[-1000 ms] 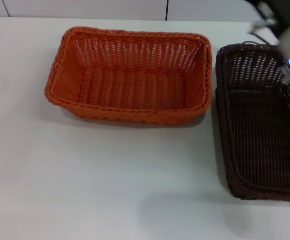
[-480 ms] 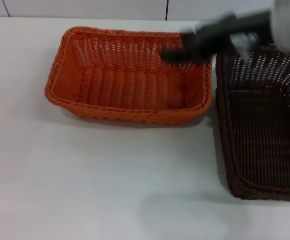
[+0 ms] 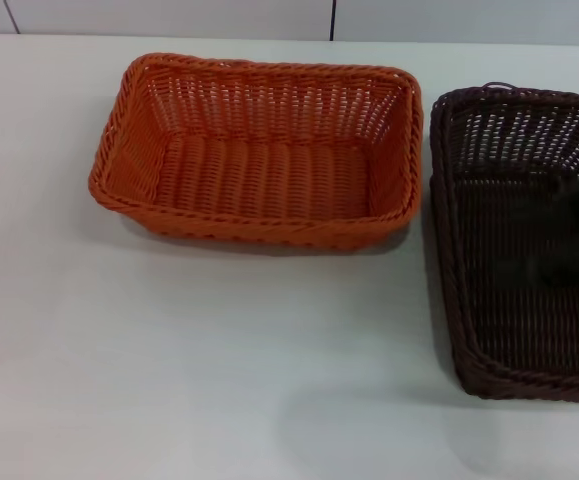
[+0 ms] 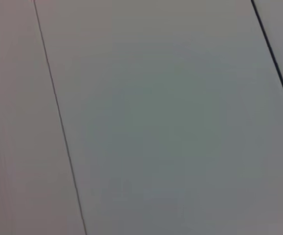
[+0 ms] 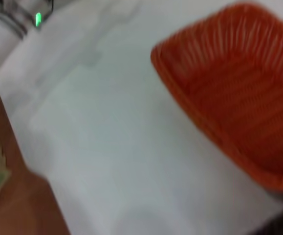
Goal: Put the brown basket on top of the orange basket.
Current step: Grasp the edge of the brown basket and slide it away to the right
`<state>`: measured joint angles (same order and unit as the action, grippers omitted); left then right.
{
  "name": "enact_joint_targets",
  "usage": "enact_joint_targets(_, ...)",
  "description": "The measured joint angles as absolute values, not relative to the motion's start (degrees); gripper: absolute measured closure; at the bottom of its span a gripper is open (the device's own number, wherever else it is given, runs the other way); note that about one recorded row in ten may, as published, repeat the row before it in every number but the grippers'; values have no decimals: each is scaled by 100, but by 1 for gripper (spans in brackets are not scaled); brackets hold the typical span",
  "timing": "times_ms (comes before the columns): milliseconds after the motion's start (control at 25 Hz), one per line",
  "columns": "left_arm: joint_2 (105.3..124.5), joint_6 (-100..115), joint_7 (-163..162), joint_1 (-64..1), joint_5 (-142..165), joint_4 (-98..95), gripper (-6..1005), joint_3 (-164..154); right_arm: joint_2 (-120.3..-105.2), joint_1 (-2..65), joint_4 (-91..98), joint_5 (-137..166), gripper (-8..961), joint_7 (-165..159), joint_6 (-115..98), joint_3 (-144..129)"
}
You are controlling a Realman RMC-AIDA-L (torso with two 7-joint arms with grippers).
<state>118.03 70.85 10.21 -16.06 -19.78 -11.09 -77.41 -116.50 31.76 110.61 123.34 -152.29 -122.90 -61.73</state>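
Brown basket [image 3: 524, 250] sits on the white table [image 3: 199, 350] at about 3 o'clock in the head view, cut off by that edge, apart from the orange one. Orange basket [image 3: 259, 150] lies at 11 o'clock, upright, just beside the brown one with a narrow strip of table between; right wrist view also shows it [image 5: 239, 83]. Neither gripper appears clearly in any view, so wide, narrow or holding: cannot tell. Left wrist view shows only pale panels with dark seams.
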Motion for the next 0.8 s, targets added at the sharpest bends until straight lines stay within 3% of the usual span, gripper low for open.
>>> enact_joint_targets(120,11802,7002,1145,-1656,-1978,-1117,227,-7664,-11484,3065,11010,12466,339,-15234,-12335,-6529)
enact_joint_targets(200,11802,6936,1176,-1705,-1977,-1114,227,-7633,-11494,3050,10866,12650,339,-15211,-12358,-6688)
enact_joint_targets(520,11803,6829,1198,-1810,-1977,-1125,227,-7602,-11882,3172,10352,14166,339,-14951,-12371,-7706)
enact_joint_targets(800,11798,6829,1204,-1828,-1959,-1157,226,-7593,-11886,3325,9745,14430,340,-14978,-11920,-8375)
